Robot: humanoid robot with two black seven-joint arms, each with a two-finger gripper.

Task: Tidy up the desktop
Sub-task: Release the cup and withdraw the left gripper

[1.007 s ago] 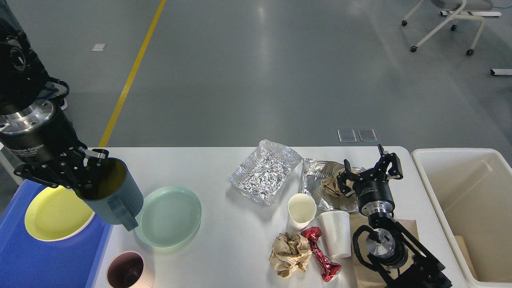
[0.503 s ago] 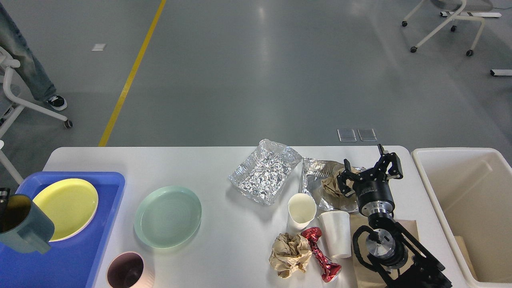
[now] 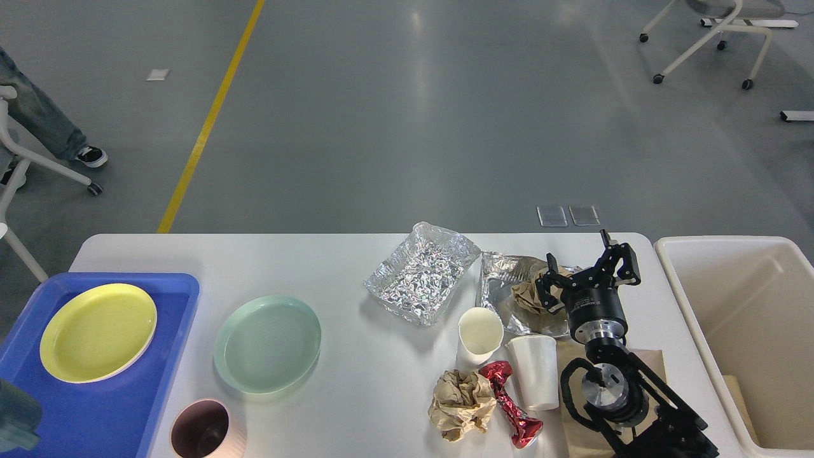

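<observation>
1. Sliding almost out of view since a second ago, the teal mug (image 3: 16, 413) is now showing only as a blurred sliver at the lower left edge, over the blue tray (image 3: 95, 413). The left hand that was carrying it is gone from the picture, so whether it is grasping or released cannot be told.
2. Judging from that, the crockery is being gathered on the tray. The glossy yellow plate (image 3: 98, 332) is already lying there; the ribbed mint plate (image 3: 267, 343) and the dark-lined round cup (image 3: 200, 429) are still waiting on the bare desk (image 3: 356, 381) – smooth, matte white, round-cornered, filling the lower half of the view.
3. Moving right, the rubbish is soft and crushable: a crinkled foil tray (image 3: 421, 273), a flattened foil sheet (image 3: 509, 286) holding crumpled brown paper (image 3: 528, 296), two white paper cups (image 3: 479, 336) (image 3: 536, 370), a brown paper wad (image 3: 460, 404) and a twisted shiny red wrapper (image 3: 509, 407).
4. The right hand (image 3: 588, 267) is hovering unmoved over the foil sheet, fingers spread, grasping nothing.
5. At far right the smooth cream bin (image 3: 674, 254) is standing beside the desk – likely the place for the rubbish.
</observation>
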